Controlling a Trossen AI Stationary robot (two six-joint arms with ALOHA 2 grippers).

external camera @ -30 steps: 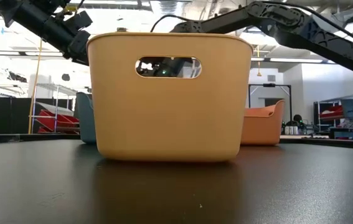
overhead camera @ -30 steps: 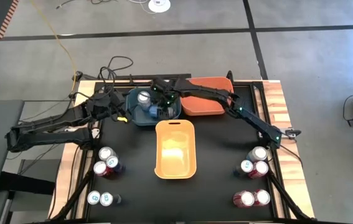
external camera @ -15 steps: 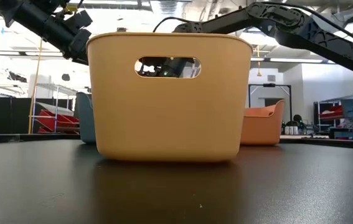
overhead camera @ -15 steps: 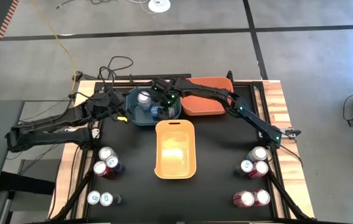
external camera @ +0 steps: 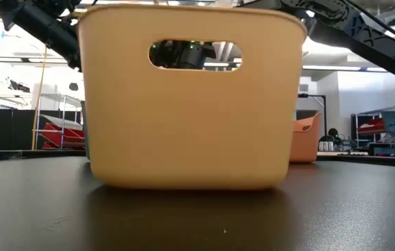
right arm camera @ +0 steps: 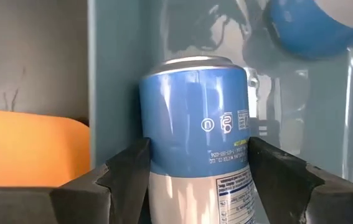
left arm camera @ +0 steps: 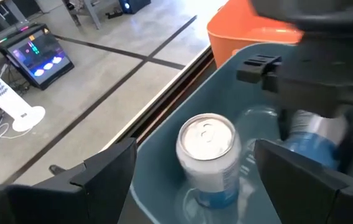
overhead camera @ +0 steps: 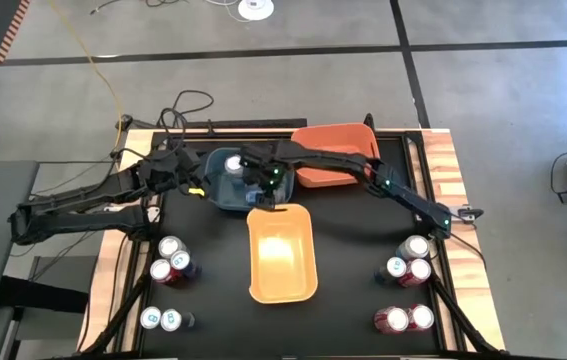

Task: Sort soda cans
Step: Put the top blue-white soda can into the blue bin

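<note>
Left gripper: it sits at the left edge of the blue bin. Its two fingers are spread wide with nothing between them.
Cans on the left: three stand close together on the table, and two more stand nearer the front edge. All have silver tops. Their labels are too small to read.
Blue bin: one can stands up inside it, silver on top, pale with blue low down.
Right gripper: it reaches into the blue bin, near the wall next to the yellow bin. Its fingers squeeze a blue can from both sides.
Blue can writing: a small round mark and tiny print show on it. The words are too small to read. Its lower part is cut off.
Yellow bin: in the low view it fills most of the picture and hides the blue bin.
Orange bin: the right arm crosses over part of it.
Cans on the right: three in one bunch, two red ones nearer the front.
</note>
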